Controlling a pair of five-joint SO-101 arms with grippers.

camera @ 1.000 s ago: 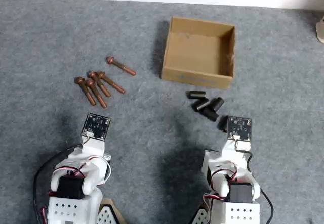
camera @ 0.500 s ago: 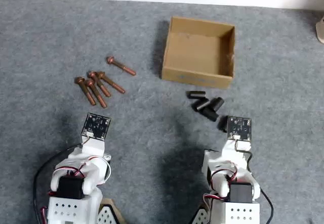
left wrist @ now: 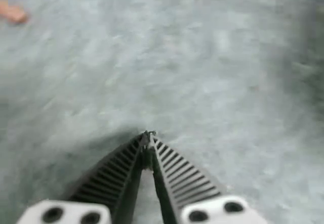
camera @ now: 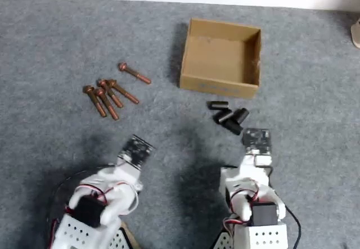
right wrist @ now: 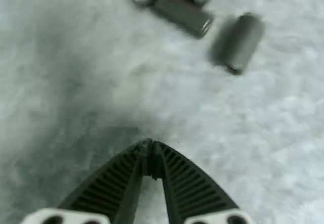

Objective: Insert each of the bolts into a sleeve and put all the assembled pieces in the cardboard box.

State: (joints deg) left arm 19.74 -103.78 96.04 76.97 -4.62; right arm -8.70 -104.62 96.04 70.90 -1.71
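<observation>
Grey, carpet-like covering runs right across the desk point(camera: 50, 35), and from the high view the cardboard box point(camera: 220, 86) sits open at the far side with nothing visible inside. Over to its left lie the bolts point(camera: 107, 94), a loose coppery bunch of four flat on the desk, with a single bolt point(camera: 134, 73) just beyond them, nearer the box. None of them is in a sleeve yet. The sleeves point(camera: 228, 116), short and dark, are clustered on the desk just in front of the box's near wall. The left arm point(camera: 107, 193) angles in from the near edge toward the middle of the desk, well short of the bolts, while the right arm point(camera: 253, 198) points straight up at the sleeves, its wrist board right beside the nearest one. On to the left wrist view: the left tool point(left wrist: 148, 135) is clenched, ribbed jaws meeting tip to tip with nothing between them, bare grey surface beneath, and the end of one bolt point(left wrist: 12, 12) far off at the corner, blurred. Right wrist view now, and the right tool point(right wrist: 149, 144) is clenched too, empty, hanging over the grey surface. Ahead of it a lone sleeve point(right wrist: 240, 42) lies a little apart from its fellows, which bunch together farther off.
</observation>
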